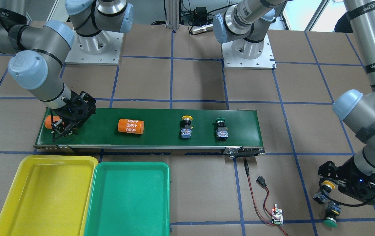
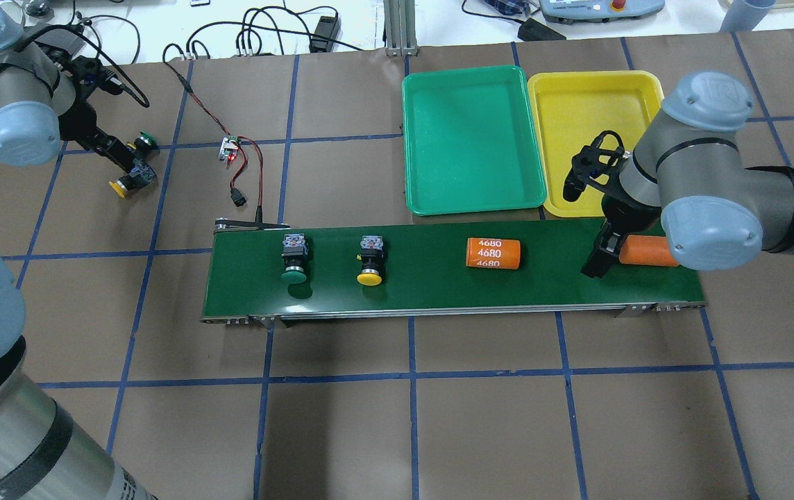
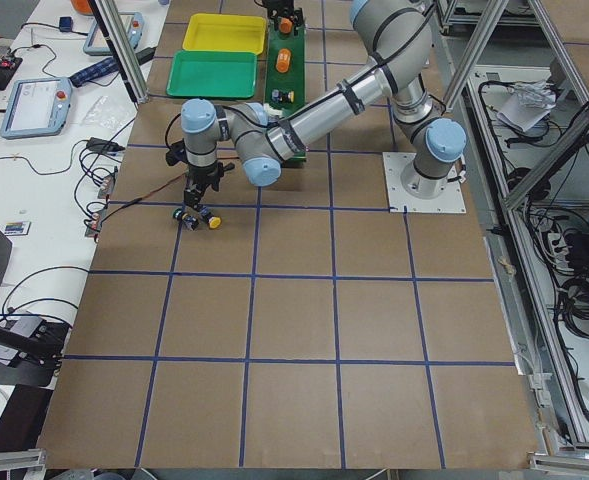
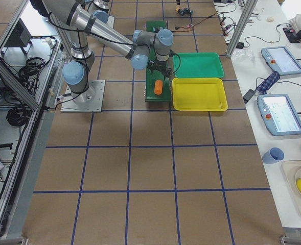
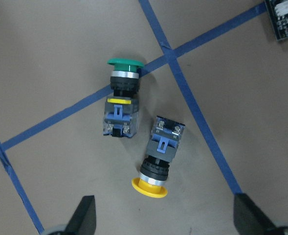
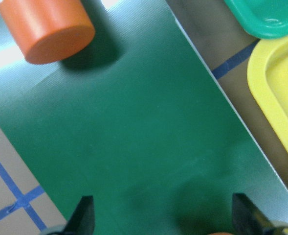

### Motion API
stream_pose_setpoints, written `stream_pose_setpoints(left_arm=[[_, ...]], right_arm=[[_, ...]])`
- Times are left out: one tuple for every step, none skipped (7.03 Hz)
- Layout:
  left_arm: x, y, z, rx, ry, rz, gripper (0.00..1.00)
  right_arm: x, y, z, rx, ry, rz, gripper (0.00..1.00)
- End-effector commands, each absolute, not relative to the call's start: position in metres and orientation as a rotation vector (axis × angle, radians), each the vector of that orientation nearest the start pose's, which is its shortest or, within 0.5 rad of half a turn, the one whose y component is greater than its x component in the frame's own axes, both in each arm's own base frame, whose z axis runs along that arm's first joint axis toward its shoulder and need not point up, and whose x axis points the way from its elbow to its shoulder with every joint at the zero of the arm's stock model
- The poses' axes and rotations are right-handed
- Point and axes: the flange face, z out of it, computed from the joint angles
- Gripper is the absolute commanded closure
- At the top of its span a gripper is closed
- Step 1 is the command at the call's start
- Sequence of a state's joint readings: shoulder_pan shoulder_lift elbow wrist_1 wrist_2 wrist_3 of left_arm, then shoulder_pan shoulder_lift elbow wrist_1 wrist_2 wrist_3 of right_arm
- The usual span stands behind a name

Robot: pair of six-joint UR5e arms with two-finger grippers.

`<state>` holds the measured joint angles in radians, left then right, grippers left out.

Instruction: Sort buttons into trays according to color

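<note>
Two buttons lie on the dark green belt (image 2: 438, 285): a green-capped one (image 2: 294, 262) and a yellow-capped one (image 2: 370, 262). Two more lie on the brown table under my left gripper (image 5: 166, 218), which hovers open above them: a yellow button (image 5: 157, 156) and a green button (image 5: 121, 100). My right gripper (image 6: 163, 218) is open low over the belt's far end, beside an orange cylinder (image 2: 647, 251). The green tray (image 2: 473, 139) and the yellow tray (image 2: 577, 118) sit side by side next to the belt, both empty.
A second orange cylinder marked 4680 (image 2: 493, 253) lies mid-belt. A small circuit board (image 2: 229, 147) with red and black wires runs to the belt's end near the left arm. Blue tape lines grid the brown table.
</note>
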<state>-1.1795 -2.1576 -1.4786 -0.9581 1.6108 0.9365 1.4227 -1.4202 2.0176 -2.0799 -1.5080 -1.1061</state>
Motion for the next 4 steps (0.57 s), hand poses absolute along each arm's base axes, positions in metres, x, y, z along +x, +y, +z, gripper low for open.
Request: stream_pose_setpoints(left_arm=[[0.158, -0.697, 0.207, 0.877, 2.958, -0.083, 0.00], [0.165, -0.703, 0.208, 0.883, 2.947, -0.087, 0.00], [0.164, -0.704, 0.200, 0.890, 2.952, -0.071, 0.00], [0.163, -0.707, 0.199, 0.894, 2.951, -0.071, 0.00]], right_arm=[[0.069, -0.494, 0.250, -1.282, 2.750, 0.077, 0.00], [0.068, -0.494, 0.250, -1.482, 2.653, 0.078, 0.00], [0.067, -0.494, 0.250, -1.847, 2.414, 0.059, 0.00], [0.067, -0.495, 0.249, -2.051, 2.247, 0.038, 0.00]])
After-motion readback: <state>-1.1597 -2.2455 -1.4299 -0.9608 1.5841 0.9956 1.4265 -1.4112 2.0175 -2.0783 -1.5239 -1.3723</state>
